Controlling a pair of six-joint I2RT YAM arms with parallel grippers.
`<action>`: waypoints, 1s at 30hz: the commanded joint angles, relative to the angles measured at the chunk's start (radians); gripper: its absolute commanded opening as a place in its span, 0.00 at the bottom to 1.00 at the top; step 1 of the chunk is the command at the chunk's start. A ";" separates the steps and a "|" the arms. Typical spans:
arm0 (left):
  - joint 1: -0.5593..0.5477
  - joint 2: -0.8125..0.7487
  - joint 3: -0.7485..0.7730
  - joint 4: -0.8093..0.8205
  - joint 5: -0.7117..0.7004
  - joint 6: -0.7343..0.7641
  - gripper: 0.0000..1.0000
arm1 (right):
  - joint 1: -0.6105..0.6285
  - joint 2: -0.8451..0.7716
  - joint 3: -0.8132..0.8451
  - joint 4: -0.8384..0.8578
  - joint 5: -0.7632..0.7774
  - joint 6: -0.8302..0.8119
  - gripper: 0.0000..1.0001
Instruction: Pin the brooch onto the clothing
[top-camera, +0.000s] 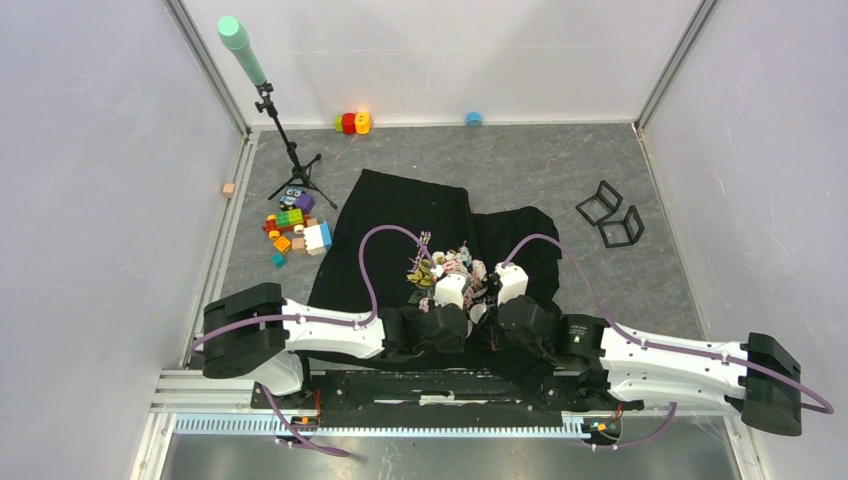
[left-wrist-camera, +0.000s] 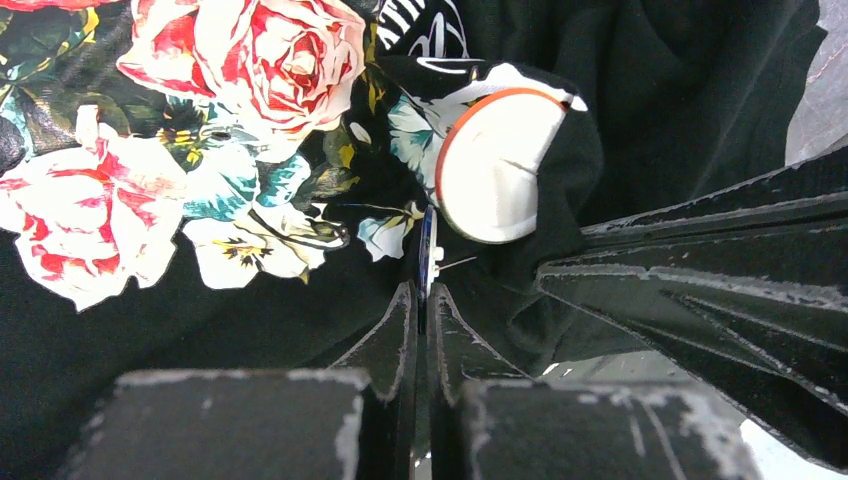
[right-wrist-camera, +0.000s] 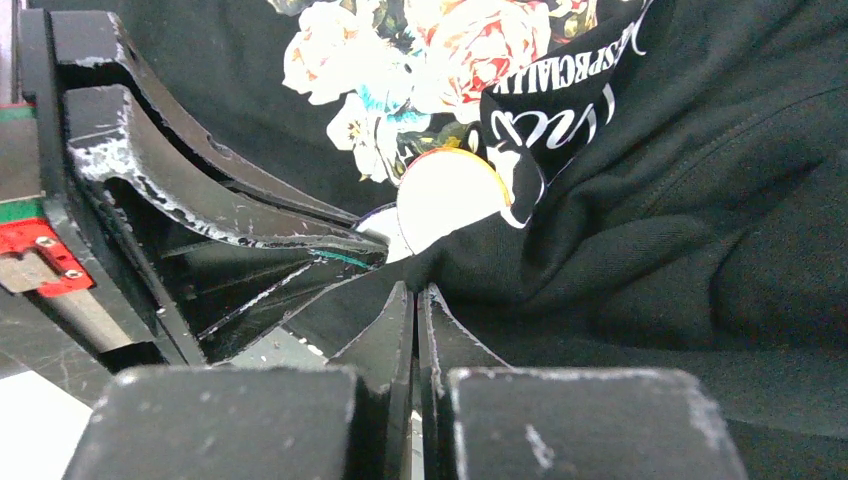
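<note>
T-shirt (top-camera: 400, 215) — black, rumpled cloth, rose print, centre frame on mottled grey table (top-camera: 560, 170) | brooch (left-wrist-camera: 490, 165) — round white disc, orange rim, upper centre, half wrapped in a cloth fold | left gripper (left-wrist-camera: 422, 290) narrow, scuffed fingers nipping a thin blue-edged piece (left-wrist-camera: 428, 245) | right gripper (right-wrist-camera: 415, 290) pinched tight on a black T-shirt fold

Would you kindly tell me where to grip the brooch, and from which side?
Probably across the bare lower-left rim of the brooch, as the left wrist view shows it, coming from the rose-print side: it is a flat disc, and a fold of the shirt covers its right edge.
</note>
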 joint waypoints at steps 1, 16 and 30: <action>-0.007 0.005 0.027 0.028 -0.024 0.007 0.02 | 0.004 0.011 0.028 0.053 -0.021 -0.013 0.00; -0.049 0.020 0.052 0.067 -0.003 0.078 0.02 | 0.005 0.023 0.023 0.052 -0.009 0.002 0.00; -0.057 -0.038 -0.035 0.188 0.009 0.086 0.02 | 0.005 0.036 0.009 0.029 -0.009 0.027 0.00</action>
